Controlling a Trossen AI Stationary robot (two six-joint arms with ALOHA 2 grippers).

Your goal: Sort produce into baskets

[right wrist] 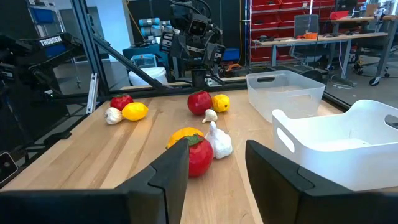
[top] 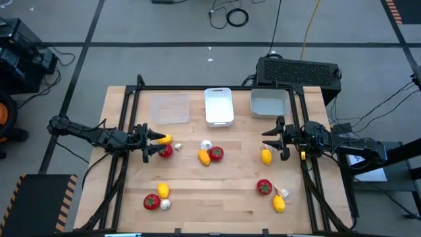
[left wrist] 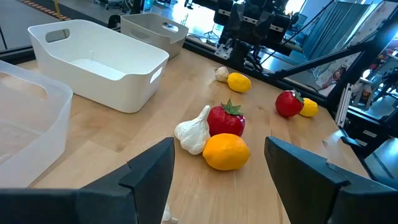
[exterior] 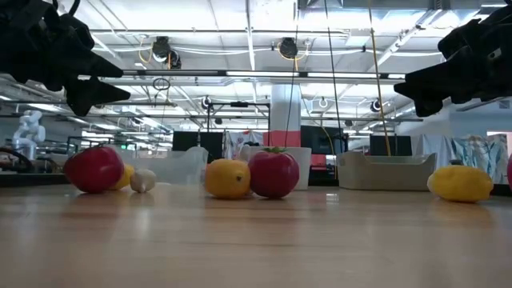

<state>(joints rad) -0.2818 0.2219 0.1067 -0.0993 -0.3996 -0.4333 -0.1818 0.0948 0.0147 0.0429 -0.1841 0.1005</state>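
Observation:
My left gripper is open and empty, raised above the table at its left. A lemon, a tomato and a garlic bulb lie just beyond its fingertips. My right gripper is open and empty, raised at the right, above and beside a lemon. Between the arms lie a garlic bulb, a tomato and a lemon, touching one another. The clear tray, white tray and grey-white tray stand in a row at the far side.
Near the front left lie a lemon, a tomato and a garlic bulb. Near the front right lie a tomato, a garlic bulb and a lemon. A black box stands behind the table.

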